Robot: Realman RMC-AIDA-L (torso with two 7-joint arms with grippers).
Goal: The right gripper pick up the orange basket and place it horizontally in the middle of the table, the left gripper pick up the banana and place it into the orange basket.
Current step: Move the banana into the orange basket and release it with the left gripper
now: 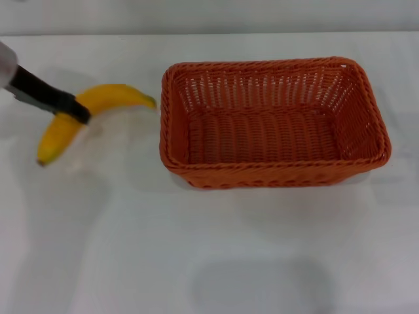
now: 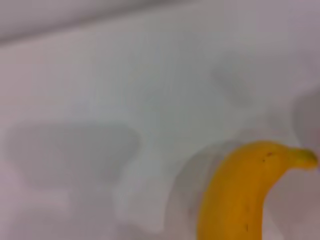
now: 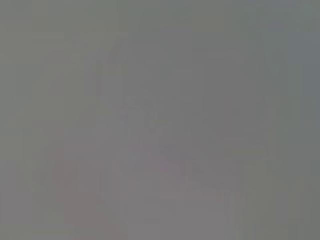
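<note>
The left tool (image 1: 77, 108) is pinching the banana (image 1: 98, 99) at mid-length near the bench (image 1: 196, 261) left edge. The orange basket (image 1: 275, 170) sits upright at bench centre, beside the banana. The right tool is not visible.

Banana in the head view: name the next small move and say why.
Probably lift it clear, then carry it toward the orange basket. The left gripper is across the middle of the banana, which is left of the basket, apparently just lifted off the table.
</note>
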